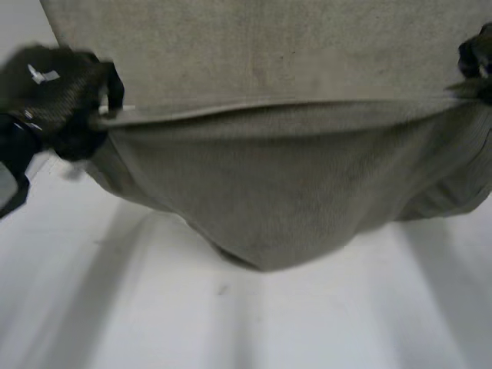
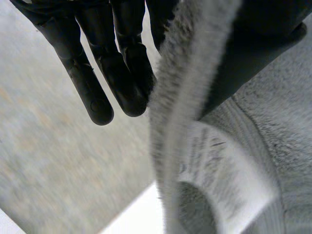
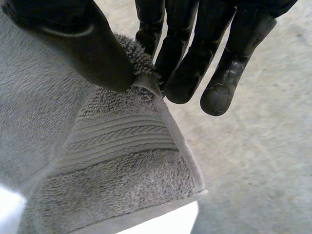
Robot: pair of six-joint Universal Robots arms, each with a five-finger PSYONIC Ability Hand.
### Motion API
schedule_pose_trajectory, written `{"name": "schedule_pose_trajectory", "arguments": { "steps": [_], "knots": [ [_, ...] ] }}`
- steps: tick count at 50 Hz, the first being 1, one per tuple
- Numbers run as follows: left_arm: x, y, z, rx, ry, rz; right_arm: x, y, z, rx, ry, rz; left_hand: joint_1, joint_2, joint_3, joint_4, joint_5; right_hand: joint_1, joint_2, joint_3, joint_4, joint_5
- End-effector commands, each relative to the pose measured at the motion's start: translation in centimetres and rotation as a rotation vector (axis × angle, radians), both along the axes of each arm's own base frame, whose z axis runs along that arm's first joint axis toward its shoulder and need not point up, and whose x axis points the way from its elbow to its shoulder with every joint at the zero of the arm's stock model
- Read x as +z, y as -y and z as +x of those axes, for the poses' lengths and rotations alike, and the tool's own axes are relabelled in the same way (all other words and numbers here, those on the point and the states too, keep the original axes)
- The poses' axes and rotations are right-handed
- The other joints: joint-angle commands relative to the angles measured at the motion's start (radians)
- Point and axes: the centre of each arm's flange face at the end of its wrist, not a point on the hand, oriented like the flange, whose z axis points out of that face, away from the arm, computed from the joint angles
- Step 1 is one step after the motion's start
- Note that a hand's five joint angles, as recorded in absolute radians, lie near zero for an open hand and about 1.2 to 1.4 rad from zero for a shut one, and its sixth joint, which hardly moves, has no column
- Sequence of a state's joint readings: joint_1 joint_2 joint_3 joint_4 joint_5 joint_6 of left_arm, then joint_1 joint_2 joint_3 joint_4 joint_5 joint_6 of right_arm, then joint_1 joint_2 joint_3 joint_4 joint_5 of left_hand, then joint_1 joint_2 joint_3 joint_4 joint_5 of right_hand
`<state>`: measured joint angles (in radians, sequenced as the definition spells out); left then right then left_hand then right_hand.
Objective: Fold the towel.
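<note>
A: Towel position?

B: Grey towel [image 1: 277, 184] is held up over the white table [image 1: 231, 323]. One edge is raised and drawn into a taut line between the two hands. Below that line a loose belly of cloth sags toward the table. Cannot tell whether its lowest point touches. Beyond the line there is no cloth.

A: Left hand?

B: Left hand [image 1: 65, 92] is at the left end of the raised edge. Wrist view: the hem runs between the straight left fingers [image 2: 100, 83] and the left thumb [image 2: 253, 44] and is pinched there. A white care label [image 2: 224, 180] sits on the towel just beside the grip.

A: Right hand?

B: Right hand [image 1: 477, 61] is at the right end of the line. Wrist view: the right thumb [image 3: 83, 44] presses the towel's corner against the right fingers [image 3: 183, 68], so it is clamped on the corner. The outermost finger stands clear of the cloth. A ribbed woven band [image 3: 117, 136] crosses the towel near that corner.

A: Tension?

B: Edge straight between the grips, with slack only in the hanging part.
</note>
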<state>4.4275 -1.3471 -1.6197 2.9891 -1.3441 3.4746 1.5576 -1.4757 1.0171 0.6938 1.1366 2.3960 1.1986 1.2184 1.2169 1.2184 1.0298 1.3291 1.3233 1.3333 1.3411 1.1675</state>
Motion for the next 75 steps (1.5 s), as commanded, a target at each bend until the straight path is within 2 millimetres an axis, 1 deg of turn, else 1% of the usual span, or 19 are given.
{"name": "schedule_pose_trajectory", "arguments": {
  "steps": [1, 7, 13, 16, 18, 20, 23, 30, 36, 38, 41, 46, 47, 49, 52, 57, 66, 71, 75],
  "knots": [
    [-4.5, 2.8, -0.8, 0.008, 0.097, 0.146, -3.8, -0.3, 1.2, 0.062, -0.068, 0.115, 0.198, 0.178, 0.179, 0.178, 0.192, 0.067, 0.073, 0.063, 0.055, 0.054],
    [-6.7, 6.0, -2.0, 0.002, 0.12, 0.211, -7.6, 0.8, 4.4, 0.171, -0.155, 0.19, 0.198, 0.178, 0.179, 0.178, 0.192, 0.067, 0.073, 0.063, 0.055, 0.054],
    [-6.6, 9.7, -3.2, 0.008, 0.086, 0.144, -8.1, 3.2, 6.7, 0.168, -0.177, 0.104, 0.198, 0.178, 0.179, 0.178, 0.192, 0.067, 0.073, 0.063, 0.055, 0.054],
    [-5.1, 12.0, -4.5, 0.01, 0.037, 0.004, -6.7, 6.3, 7.7, 0.127, -0.164, -0.067, 0.198, 0.178, 0.179, 0.178, 0.192, 0.067, 0.073, 0.063, 0.055, 0.054],
    [-2.6, 14.2, -5.2, 0.043, -0.037, -0.171, -3.7, 9.2, 8.8, 0.069, -0.099, -0.287, 0.198, 0.178, 0.179, 0.178, 0.192, 0.067, 0.073, 0.063, 0.055, 0.054],
    [-1.1, 15.1, -5.4, 0.065, -0.078, -0.267, -1.9, 10.0, 9.4, 0.045, -0.037, -0.387, 0.198, 0.178, 0.179, 0.178, 0.192, 0.067, 0.073, 0.063, 0.055, 0.054],
    [2.1, 16.0, -5.3, 0.108, -0.164, -0.426, 1.7, 10.5, 9.8, 0.017, 0.12, -0.522, 0.198, 0.178, 0.179, 0.178, 0.192, 0.067, 0.073, 0.063, 0.055, 0.054],
    [4.9, 16.1, -4.1, 0.121, -0.373, -0.509, 3.9, 9.7, 9.3, 0.035, 0.36, -0.502, 0.198, 0.178, 0.179, 0.178, 0.192, 0.067, 0.073, 0.063, 0.055, 0.054],
    [0.5, 16.3, -2.9, 0.112, -0.449, -0.304, -1.0, 8.6, 9.8, 0.12, 0.289, -0.275, 0.198, 0.178, 0.179, 0.178, 0.192, 0.067, 0.073, 0.063, 0.055, 0.054],
    [-3.0, 16.3, -2.1, 0.125, -0.411, -0.194, -4.7, 7.6, 10.0, 0.164, 0.192, -0.153, 0.198, 0.178, 0.179, 0.178, 0.192, 0.067, 0.073, 0.063, 0.055, 0.054],
    [-4.9, 15.9, -2.0, 0.121, -0.385, -0.137, -7.2, 7.1, 10.1, 0.178, 0.141, -0.078, 0.198, 0.178, 0.179, 0.178, 0.192, 0.067, 0.073, 0.063, 0.055, 0.054],
    [-11.5, 14.0, -1.2, 0.123, -0.311, 0.061, -16.1, 4.4, 10.0, 0.224, -0.01, 0.148, 0.198, 0.178, 0.179, 0.178, 0.192, 0.067, 0.073, 0.063, 0.055, 0.054],
    [-11.5, 14.0, -1.2, 0.123, -0.311, 0.062, -16.1, 4.4, 10.0, 0.224, -0.01, 0.149, 0.198, 0.178, 0.179, 0.178, 0.192, 0.067, 0.073, 0.063, 0.055, 0.054],
    [-14.3, 12.6, -0.8, 0.139, -0.275, 0.142, -20.1, 3.7, 9.8, 0.231, -0.041, 0.218, 0.198, 0.178, 0.179, 0.178, 0.192, 0.067, 0.073, 0.063, 0.055, 0.054],
    [-16.3, 11.6, -0.5, 0.151, -0.231, 0.198, -23.2, 3.1, 9.7, 0.233, -0.048, 0.269, 0.198, 0.178, 0.179, 0.178, 0.192, 0.067, 0.073, 0.063, 0.055, 0.054],
    [-17.9, 10.8, 0.0, 0.164, -0.168, 0.227, -25.9, 2.5, 9.4, 0.226, -0.053, 0.325, 0.198, 0.178, 0.179, 0.178, 0.192, 0.067, 0.073, 0.063, 0.055, 0.054],
    [-17.5, 11.2, 1.1, 0.197, -0.146, 0.205, -25.4, 3.0, 8.8, 0.175, 0.033, 0.316, 0.198, 0.178, 0.179, 0.178, 0.192, 0.03, 0.036, 0.026, 0.018, 0.017],
    [-17.1, 11.3, 1.5, 0.207, -0.153, 0.195, -24.5, 3.9, 7.5, 0.096, 0.152, 0.297, 0.198, 0.178, 0.179, 0.178, 0.192, -0.503, -0.497, -0.507, -0.515, -0.516],
    [-17.2, 11.1, 1.5, 0.206, -0.152, 0.199, -24.5, 3.9, 7.2, 0.079, 0.165, 0.3, 0.198, 0.178, 0.179, 0.178, 0.192, -0.58, -0.574, -0.584, -0.592, -0.593]
  ]
}}
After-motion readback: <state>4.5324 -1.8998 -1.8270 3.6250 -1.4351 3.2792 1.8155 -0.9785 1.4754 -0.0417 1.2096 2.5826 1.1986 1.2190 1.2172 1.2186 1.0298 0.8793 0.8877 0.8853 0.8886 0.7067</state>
